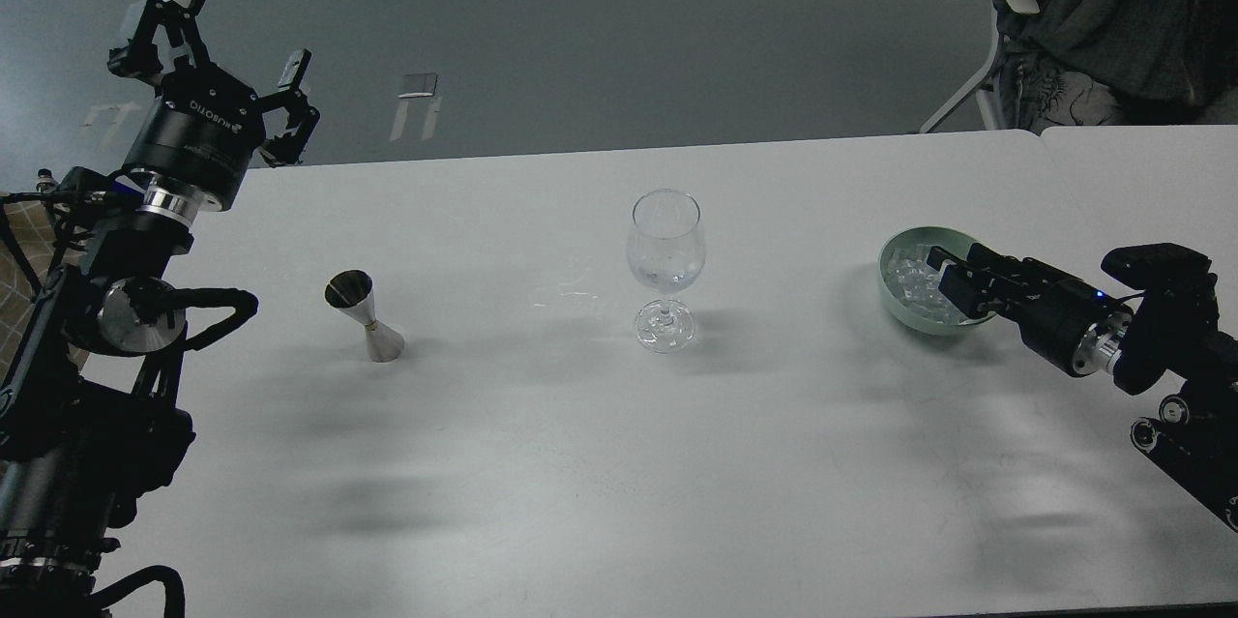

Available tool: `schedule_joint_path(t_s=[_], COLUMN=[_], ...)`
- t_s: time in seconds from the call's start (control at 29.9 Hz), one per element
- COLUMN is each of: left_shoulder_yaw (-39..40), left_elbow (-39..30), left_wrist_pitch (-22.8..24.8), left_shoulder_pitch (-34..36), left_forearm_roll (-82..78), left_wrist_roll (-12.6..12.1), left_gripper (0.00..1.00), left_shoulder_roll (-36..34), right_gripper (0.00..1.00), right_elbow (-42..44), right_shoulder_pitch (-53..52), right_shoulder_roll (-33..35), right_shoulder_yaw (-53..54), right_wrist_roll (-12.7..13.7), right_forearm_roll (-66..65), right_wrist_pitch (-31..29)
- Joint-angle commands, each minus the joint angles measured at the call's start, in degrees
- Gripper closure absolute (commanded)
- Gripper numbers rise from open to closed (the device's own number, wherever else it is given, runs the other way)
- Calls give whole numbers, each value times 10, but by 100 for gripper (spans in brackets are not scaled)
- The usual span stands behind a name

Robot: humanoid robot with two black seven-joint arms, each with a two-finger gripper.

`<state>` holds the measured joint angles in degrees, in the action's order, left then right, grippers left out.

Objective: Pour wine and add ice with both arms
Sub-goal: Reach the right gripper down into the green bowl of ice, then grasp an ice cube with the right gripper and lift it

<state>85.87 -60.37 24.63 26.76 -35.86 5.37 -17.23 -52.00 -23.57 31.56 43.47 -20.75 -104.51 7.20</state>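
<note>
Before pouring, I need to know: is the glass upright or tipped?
Upright: the glass stands on its foot on the table, rim up.

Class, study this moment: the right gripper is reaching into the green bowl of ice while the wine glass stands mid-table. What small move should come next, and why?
Probably lower the right gripper slightly and close it on one cube of the ice. Its fingertips already sit over the green bowl, but whether they hold a cube cannot be told. The wine glass stands apart to the left, and the left gripper is raised and open.

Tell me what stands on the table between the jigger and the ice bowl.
In the head view, only the wine glass stands between the jigger and the green bowl of ice; otherwise bare table.
</note>
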Motion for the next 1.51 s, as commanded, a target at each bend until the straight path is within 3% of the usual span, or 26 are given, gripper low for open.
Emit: schedule_joint_path(t_s=[0.0, 0.43, 0.77, 0.87, 1.27, 1.44, 1.47], left_shoulder_yaw=[1, 0, 0, 1, 0, 0, 0], left_elbow=[0, -6, -7, -8, -16, -16, -16], left_wrist_pitch=[0, 2, 2, 2, 2, 2, 2], left_shoulder_pitch=[-1, -1, -2, -2, -2, -5, -5], left_forearm_roll=[0, 0, 0, 0, 0, 0, 0], left_wrist_roll=[0, 1, 1, 1, 0, 0, 1], left_gripper=[2, 2, 2, 2, 2, 2, 2], left_shoulder_roll=[0, 4, 4, 4, 4, 4, 4], right_gripper=[43, 44, 53, 67, 67, 100, 100], right_elbow=[5, 15, 23, 23, 23, 20, 19], right_shoulder_pitch=[-3, -13, -24, -24, -23, -24, -24], right_shoulder_roll=[-1, -16, -19, -19, -19, -13, -12], right_shoulder_yaw=[0, -20, -32, -33, -32, -32, -32], right_wrist_roll=[0, 0, 0, 0, 0, 0, 0], right_forearm_roll=[0, 0, 0, 0, 0, 1, 1], right_wrist_pitch=[0, 0, -1, -1, -1, -2, -1])
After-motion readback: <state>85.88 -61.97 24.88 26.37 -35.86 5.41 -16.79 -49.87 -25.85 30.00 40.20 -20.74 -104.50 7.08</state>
